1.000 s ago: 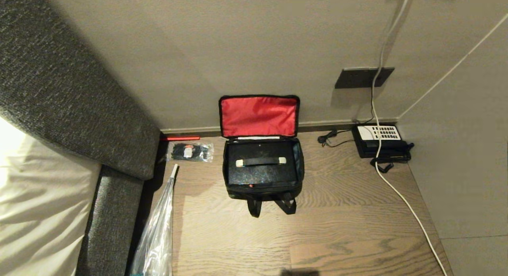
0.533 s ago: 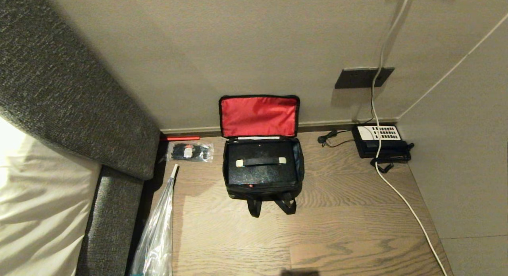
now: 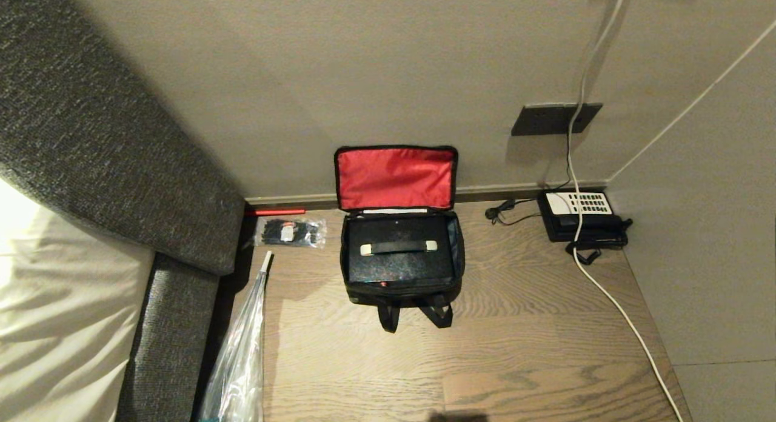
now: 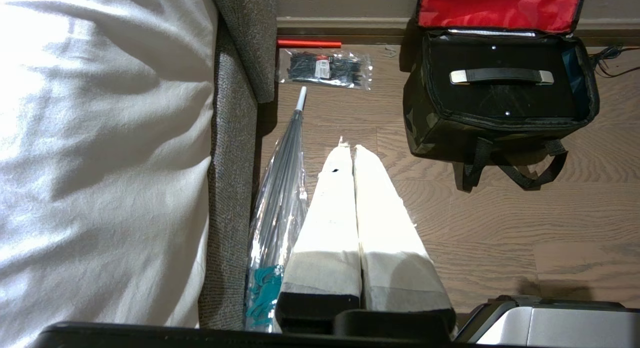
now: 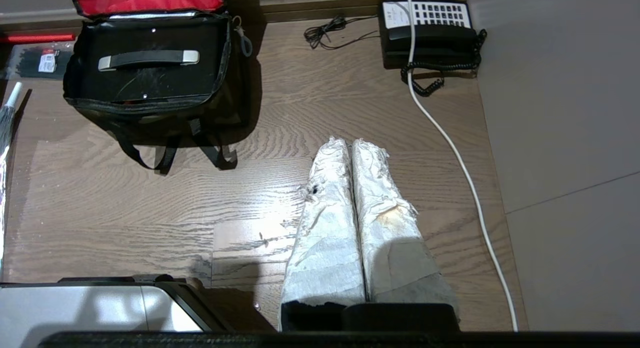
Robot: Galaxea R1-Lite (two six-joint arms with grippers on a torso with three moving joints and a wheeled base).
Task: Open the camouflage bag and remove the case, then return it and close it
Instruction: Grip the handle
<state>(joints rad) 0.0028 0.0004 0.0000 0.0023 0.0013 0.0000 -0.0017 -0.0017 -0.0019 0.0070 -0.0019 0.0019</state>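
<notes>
Both grippers hang above the wooden floor (image 3: 515, 349), fingers pressed together: the left gripper (image 4: 349, 149) near a wrapped umbrella (image 4: 280, 198), the right gripper (image 5: 349, 142) beside a white cable (image 5: 450, 138). One camouflage bag (image 3: 401, 291) stands open against the wall, red lid (image 3: 395, 177) up, one case (image 3: 397, 258) inside. One telephone (image 3: 579, 219) sits in the corner; the umbrella's handle is cut off.
</notes>
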